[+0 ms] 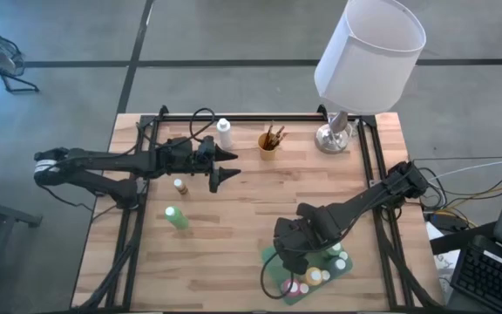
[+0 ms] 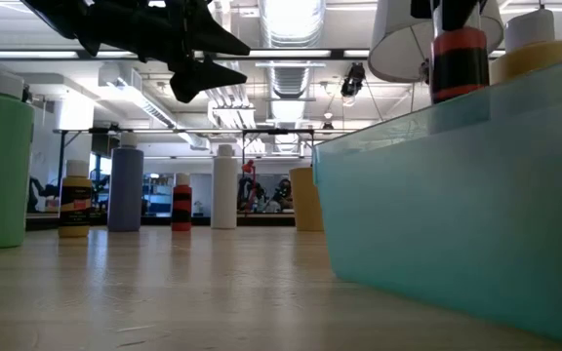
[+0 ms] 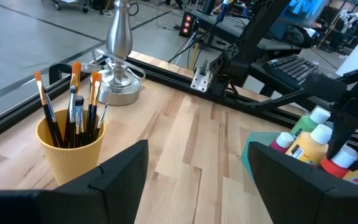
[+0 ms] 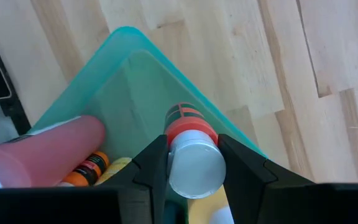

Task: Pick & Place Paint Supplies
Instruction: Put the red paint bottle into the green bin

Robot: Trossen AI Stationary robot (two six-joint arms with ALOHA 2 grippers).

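right gripper (image 4: 193,163) clamps a red bottle (image 4: 190,155) over the teal bin (image 4: 120,74); left gripper (image 1: 223,167) hangs wide open, empty.

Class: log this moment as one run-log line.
right pincer: shut on red bottle, over teal bin | left pincer: open, empty, raised near brush cup
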